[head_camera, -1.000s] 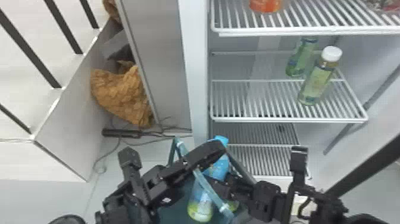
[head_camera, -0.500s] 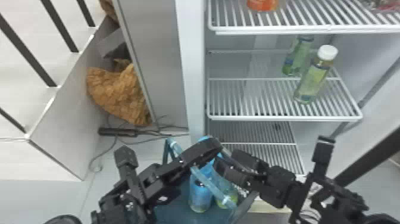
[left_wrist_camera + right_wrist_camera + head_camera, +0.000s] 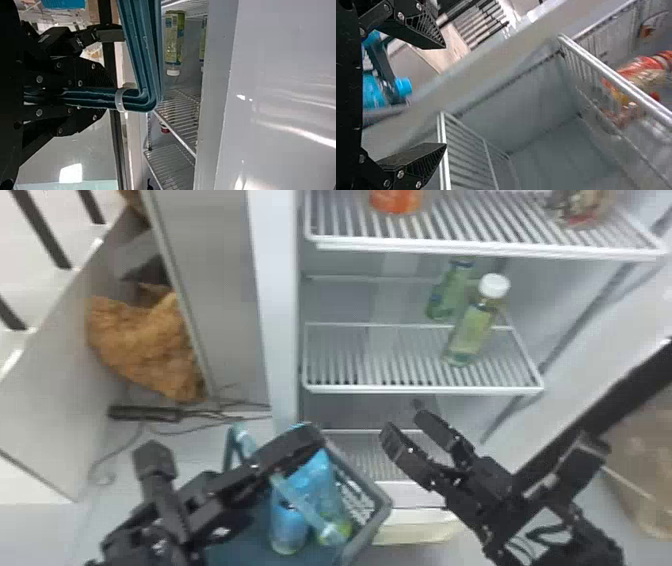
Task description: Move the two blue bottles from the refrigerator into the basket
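Note:
In the head view my left gripper (image 3: 295,440) is over the grey-blue basket (image 3: 372,512); in the left wrist view the left gripper (image 3: 104,97) is closed around its teal handle (image 3: 136,99). Two blue bottles stand inside the basket, one blue bottle (image 3: 289,527) nearer and another blue bottle (image 3: 327,490) beside it, partly behind the handle. My right gripper (image 3: 406,424) is apart from the basket, to its right, before the lower refrigerator shelves. Nothing sits between the spread fingers of the right gripper (image 3: 445,95) in the right wrist view.
Two green bottles, a white-capped green bottle (image 3: 472,330) and a green bottle (image 3: 447,290) behind it, stand on the middle shelf (image 3: 360,355). An orange item (image 3: 396,200) is on the shelf above. The refrigerator's side wall (image 3: 280,315) rises behind the basket.
My right gripper has left the bottles in the basket and moved right and up, its fingers now apart. The left arm still holds the handle, with little movement.

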Controlling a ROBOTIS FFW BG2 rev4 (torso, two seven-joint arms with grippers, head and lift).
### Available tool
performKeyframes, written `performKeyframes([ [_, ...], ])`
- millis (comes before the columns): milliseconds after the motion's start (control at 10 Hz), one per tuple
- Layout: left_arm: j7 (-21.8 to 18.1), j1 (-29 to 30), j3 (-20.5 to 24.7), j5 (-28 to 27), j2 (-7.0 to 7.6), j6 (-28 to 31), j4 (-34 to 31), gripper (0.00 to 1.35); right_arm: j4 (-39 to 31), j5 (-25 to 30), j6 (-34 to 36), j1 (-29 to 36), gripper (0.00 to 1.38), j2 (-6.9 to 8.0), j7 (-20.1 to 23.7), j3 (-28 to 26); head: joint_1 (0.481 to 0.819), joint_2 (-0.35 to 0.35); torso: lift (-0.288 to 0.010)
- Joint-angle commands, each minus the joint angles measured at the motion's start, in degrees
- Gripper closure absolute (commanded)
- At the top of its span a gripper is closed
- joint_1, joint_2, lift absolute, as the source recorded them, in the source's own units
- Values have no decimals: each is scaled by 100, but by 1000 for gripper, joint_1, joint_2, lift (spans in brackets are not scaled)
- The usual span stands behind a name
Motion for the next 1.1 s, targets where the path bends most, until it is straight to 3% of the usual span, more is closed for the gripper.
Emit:
performKeyframes([
  [0,9,15,5,-1,-3,2,0,1197,-71,47,-528,452,202,90,-1,-252,695,-137,-220],
  [200,17,29,5,-24,6,2,0,1197,-366,435,-1189,1014,202,354,-10,-801,695,-215,-220],
  [500,17,57,5,-59,6,30,0,1197,-928,1030,-1526,1745,202,503,-221,-1235,695,-323,-220],
  [600,17,71,5,-70,14,30,0,1197,-1182,1304,-1540,2013,202,617,-379,-1406,695,-348,-220],
  [700,17,71,-7,-70,23,30,0,1197,-1407,1567,-1526,2238,202,767,-555,-1589,695,-350,-220],
  [1000,26,85,-18,-70,23,30,0,1197,-1800,1738,-1442,2688,203,828,-748,-1749,695,-350,-220],
])
